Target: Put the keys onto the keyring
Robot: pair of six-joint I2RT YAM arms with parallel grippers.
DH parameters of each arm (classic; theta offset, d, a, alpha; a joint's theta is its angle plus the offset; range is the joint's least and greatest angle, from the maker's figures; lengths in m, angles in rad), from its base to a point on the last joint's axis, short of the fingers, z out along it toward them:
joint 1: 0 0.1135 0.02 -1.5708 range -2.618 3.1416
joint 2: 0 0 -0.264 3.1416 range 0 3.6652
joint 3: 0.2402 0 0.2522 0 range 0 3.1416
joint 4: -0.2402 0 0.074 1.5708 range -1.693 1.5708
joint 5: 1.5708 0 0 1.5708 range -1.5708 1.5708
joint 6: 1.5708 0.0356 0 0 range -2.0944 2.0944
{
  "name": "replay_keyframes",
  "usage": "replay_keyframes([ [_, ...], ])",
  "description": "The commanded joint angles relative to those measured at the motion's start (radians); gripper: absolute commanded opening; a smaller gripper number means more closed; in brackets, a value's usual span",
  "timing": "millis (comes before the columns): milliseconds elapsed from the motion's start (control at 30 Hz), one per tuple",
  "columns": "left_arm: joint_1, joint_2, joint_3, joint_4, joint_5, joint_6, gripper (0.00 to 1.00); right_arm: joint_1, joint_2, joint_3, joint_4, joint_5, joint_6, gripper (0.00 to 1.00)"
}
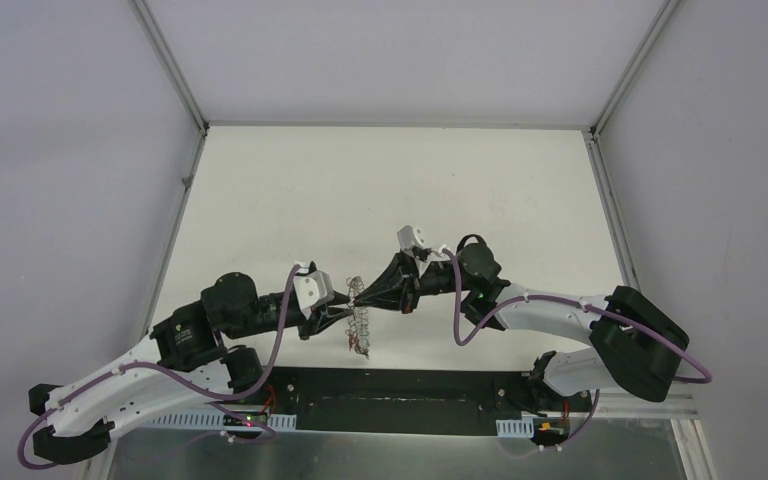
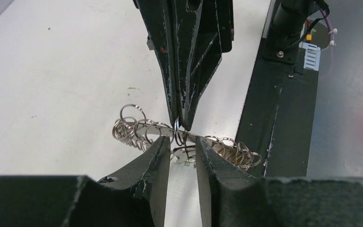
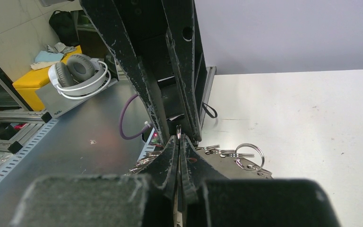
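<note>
- The keyring point(image 1: 361, 322) sits over the near middle of the surface point(image 1: 390, 180).
- The left claw point(image 2: 182, 142) is at its left and the right claw point(image 3: 178, 140) at its right, with their tips meeting on it.
- A base plate point(image 1: 400, 400) lies just before it.

Plenty of room on the far half of the bench point(image 1: 390, 180), upper centre of the overhead view, with bare white surface right to the back wall. Mid-frame it is tight: the left fingers point(image 2: 157, 163) and right fingers point(image 2: 170, 71) meet tip to tip, the keyring point(image 1: 360, 325) pinched in the right pair. The narrow slot between the left fingers has loops lying across it. The black base plate point(image 1: 390, 400) lines the bottom edge.
</note>
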Motion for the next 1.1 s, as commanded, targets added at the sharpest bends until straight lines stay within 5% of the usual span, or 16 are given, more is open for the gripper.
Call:
replay_keyframes([
  [0,-0.005,-0.016,0.025,-0.033,-0.037,0.011,0.28,0.003,-0.041,0.042,0.071,0.001,-0.005,0.0],
  [933,-0.005,0.024,0.045,0.038,-0.011,-0.065,0.22,0.004,-0.038,0.04,0.071,0.003,0.0,0.0],
  [1067,-0.005,0.041,0.049,0.039,-0.006,-0.057,0.15,0.003,-0.039,0.038,0.071,0.004,-0.001,0.0],
])
